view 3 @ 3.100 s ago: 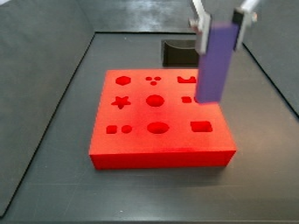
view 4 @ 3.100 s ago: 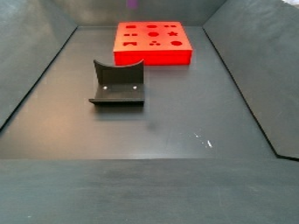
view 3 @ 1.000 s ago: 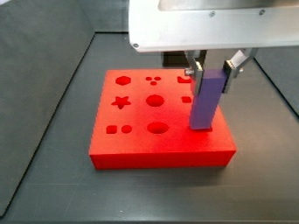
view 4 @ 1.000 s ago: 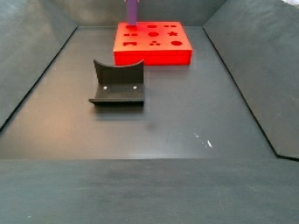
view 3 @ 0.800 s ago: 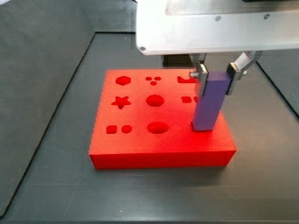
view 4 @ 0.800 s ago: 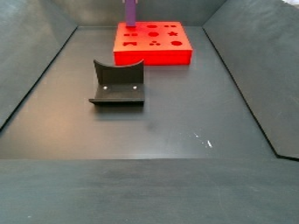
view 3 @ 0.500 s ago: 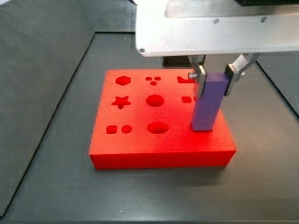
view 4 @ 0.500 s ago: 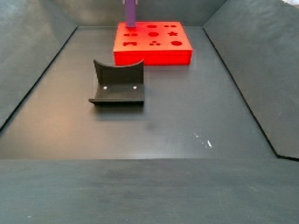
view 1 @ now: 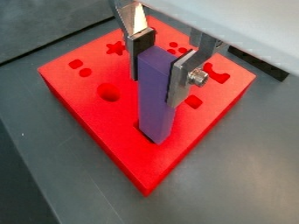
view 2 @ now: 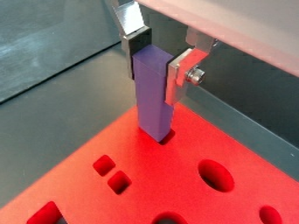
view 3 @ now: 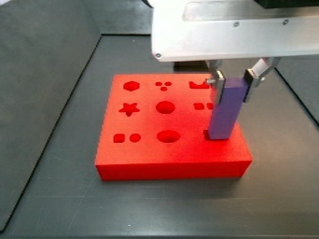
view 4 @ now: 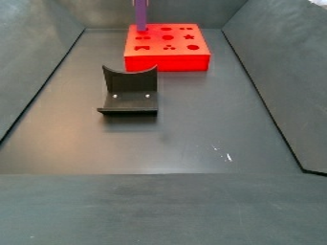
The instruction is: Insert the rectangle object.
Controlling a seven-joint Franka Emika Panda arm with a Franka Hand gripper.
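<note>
The rectangle object, a purple bar, stands upright with its lower end on, not in, a rectangular hole near a corner of the red block. It shows in both wrist views and both side views. My gripper is shut on the bar's upper end, its silver fingers pressed on two opposite faces. In a side view the gripper hangs under a large white body. The red block has several shaped holes: circles, a star, squares.
The dark fixture, a curved bracket on a base plate, stands on the dark floor in front of the red block. Raised walls border the floor on both sides.
The bar and gripper came down from above the block onto the rectangular hole. Over the last second the bar has shifted only slightly sideways over it.
</note>
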